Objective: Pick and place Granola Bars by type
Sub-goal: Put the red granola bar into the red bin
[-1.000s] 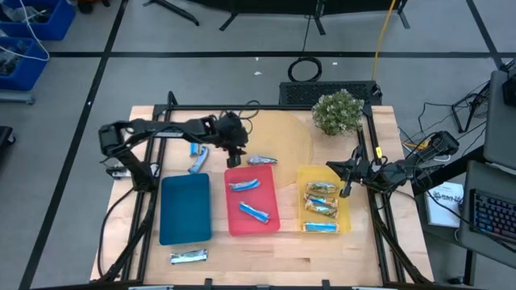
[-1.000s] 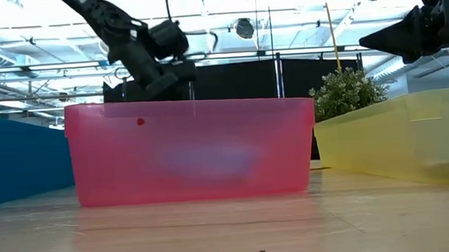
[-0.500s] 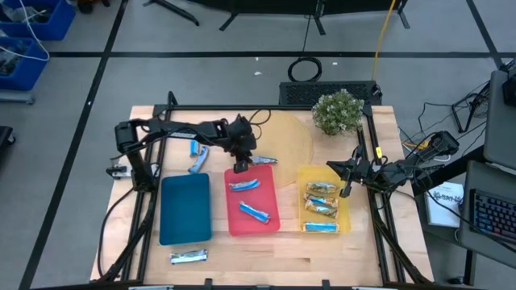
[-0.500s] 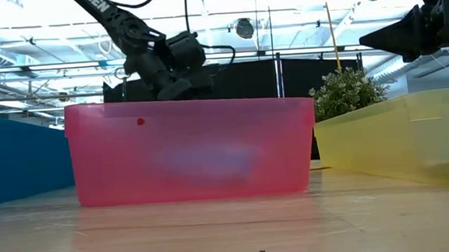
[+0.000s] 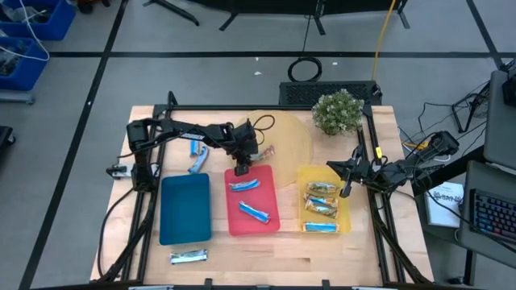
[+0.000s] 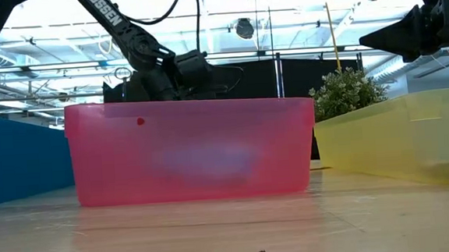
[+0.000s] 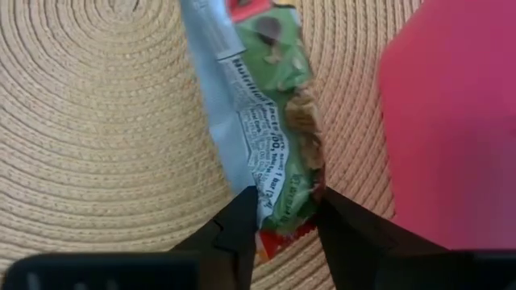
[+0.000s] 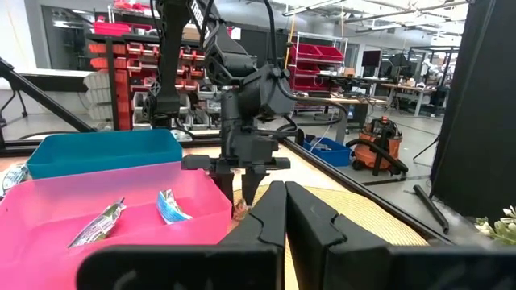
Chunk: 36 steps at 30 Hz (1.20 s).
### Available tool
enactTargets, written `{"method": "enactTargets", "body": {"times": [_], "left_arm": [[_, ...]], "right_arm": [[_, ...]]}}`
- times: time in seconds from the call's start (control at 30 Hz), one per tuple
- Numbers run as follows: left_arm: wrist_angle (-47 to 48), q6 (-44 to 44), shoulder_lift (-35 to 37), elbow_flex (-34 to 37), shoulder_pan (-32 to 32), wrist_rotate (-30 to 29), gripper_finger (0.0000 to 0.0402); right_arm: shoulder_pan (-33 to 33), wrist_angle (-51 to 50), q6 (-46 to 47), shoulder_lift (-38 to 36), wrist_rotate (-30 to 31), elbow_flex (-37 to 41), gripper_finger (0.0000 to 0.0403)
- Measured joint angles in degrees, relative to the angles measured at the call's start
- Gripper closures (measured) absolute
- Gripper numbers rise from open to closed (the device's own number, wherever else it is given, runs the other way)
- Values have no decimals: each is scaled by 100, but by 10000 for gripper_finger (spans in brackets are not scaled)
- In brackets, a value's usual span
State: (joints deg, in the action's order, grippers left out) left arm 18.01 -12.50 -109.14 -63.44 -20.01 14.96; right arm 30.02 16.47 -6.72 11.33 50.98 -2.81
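My left gripper (image 5: 243, 163) stands over the tan woven mat (image 5: 284, 138), just past the red tray's (image 5: 272, 228) far edge, fingers pointing down and closing on a silver-green Granola Bar (image 5: 263, 152). Two silver-blue bars (image 5: 244, 184) (image 5: 254, 213) lie in the red tray. Four more bars (image 5: 321, 207) lie in the yellow tray (image 5: 347, 216). Two blue bars (image 5: 197, 156) and one silver bar (image 5: 189, 256) lie on the tabletop. My right gripper (image 5: 347, 180) hangs shut above the yellow tray's far right corner, holding nothing. My left gripper (image 7: 286, 211) is closing to pinch the bar by its red-tipped end (image 7: 284, 205), the end nearest the red tray, between its two fingers (image 7: 242, 221). The fingers come from above, pointing down, across the bar's width. The rest of the bar (image 7: 266, 105) lies flat along the mat.
A flat blue tray (image 5: 185, 209) sits left of the red tray. A potted plant (image 5: 337, 111) stands at the table's far right. A black frame (image 5: 379, 173) runs along the table's edges. Bare wood (image 5: 266, 258) shows along the near edge.
My left gripper has moved toward the table's right and dropped down behind the red tray's far wall, onto the bar on the mat. The bar has turned: its right end has swung toward the far edge, while the end by the tray stayed put.
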Motion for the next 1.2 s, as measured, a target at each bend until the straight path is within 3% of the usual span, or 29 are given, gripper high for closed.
{"method": "enactTargets", "body": {"times": [0.2,0.43,0.53,0.7,0.93,1.1,1.2], "left_arm": [[-43,-207,11,0,2,-93,370],[-181,-398,239,15,131,-590,373],[-129,-464,665,15,212,-893,374],[-44,-265,1661,15,385,-923,376],[1183,121,2857,9,1651,-724,377],[1965,1121,2950,15,2834,-1098,377],[1831,1529,2785,98,3187,-1479,377]], "right_arm": [[0,-1,1,0,0,2,403],[0,-2,0,0,0,0,403],[0,0,2,-2,3,1,403],[0,-4,2,-2,4,1,403],[0,-4,44,-2,9,0,403],[0,-2,46,-2,13,0,403],[0,-2,48,-2,13,2,403]]}}
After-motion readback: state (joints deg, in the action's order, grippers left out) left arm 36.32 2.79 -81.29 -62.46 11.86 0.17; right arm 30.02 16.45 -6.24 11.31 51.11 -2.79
